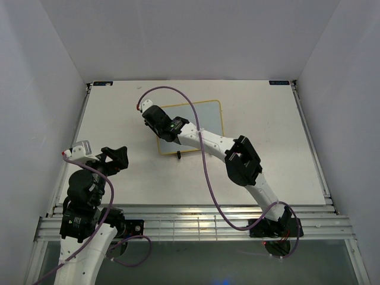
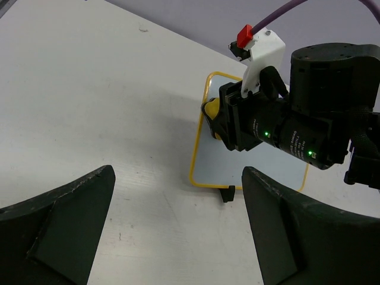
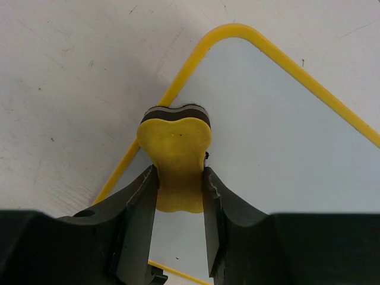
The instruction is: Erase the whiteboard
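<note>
While the right claw [image 3: 178, 178] grips the eraser [image 3: 175, 139] on the whiteboard [image 3: 285, 136] corner, left claw [image 2: 177, 178] open, wiping seems underway; next likely an inward sweep.

The left gripper [image 2: 178, 237] is hovering over the white table [image 2: 89, 89], its two dark fingers [image 2: 59, 231] standing wide apart at the near edge of the view. Beyond them the whiteboard [image 2: 208, 163] is lying on the table, thin yellow frame showing, with a small black foot [image 2: 227, 194] poking out at its near edge. The right gripper [image 2: 221, 122] is reaching over the board and clasping a yellow eraser [image 2: 209, 110] by the frame. A purple cable [image 2: 285, 15] is running up from its white camera mount [image 2: 261, 56].
</note>
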{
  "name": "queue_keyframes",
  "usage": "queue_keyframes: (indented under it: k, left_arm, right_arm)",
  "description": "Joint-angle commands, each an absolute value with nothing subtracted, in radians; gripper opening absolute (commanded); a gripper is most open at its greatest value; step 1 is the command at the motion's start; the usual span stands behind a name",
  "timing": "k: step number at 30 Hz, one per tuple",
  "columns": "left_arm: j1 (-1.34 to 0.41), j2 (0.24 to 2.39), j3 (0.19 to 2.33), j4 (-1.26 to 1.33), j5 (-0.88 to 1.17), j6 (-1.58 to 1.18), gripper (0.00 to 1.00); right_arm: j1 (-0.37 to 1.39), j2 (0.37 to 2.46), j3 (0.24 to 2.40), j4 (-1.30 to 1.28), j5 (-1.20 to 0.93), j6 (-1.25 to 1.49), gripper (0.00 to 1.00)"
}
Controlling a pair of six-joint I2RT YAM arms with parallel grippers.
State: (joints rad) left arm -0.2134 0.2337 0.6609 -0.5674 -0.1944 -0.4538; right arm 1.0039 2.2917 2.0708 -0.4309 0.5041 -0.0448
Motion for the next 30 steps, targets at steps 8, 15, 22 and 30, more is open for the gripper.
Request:
queue_keyframes:
  k: [8,15,22,30]
  left_arm:
    - [-0.219,0.219,0.653,-0.563,-0.187,-0.454,0.98]
    - [-0.219,0.215,0.655,-0.563,-0.192,-0.454,0.98]
    - [-0.219,0.222,0.655,-0.561,-0.190,-0.453,0.98]
    - [-0.219,0.221,0.653,-0.561,-0.192,-0.453,0.98]
  right_arm:
    - [0.966,2.263,2.020,-0.445,0.545,-0.064,0.31]
    - [0.925,2.215,1.965,-0.446,0.569,-0.061,0.31]
    - [0.900,2.178,1.947,-0.453,0.589,-0.068,0.31]
    - [0.902,2.137,1.925,-0.477,0.520,-0.008,0.30]
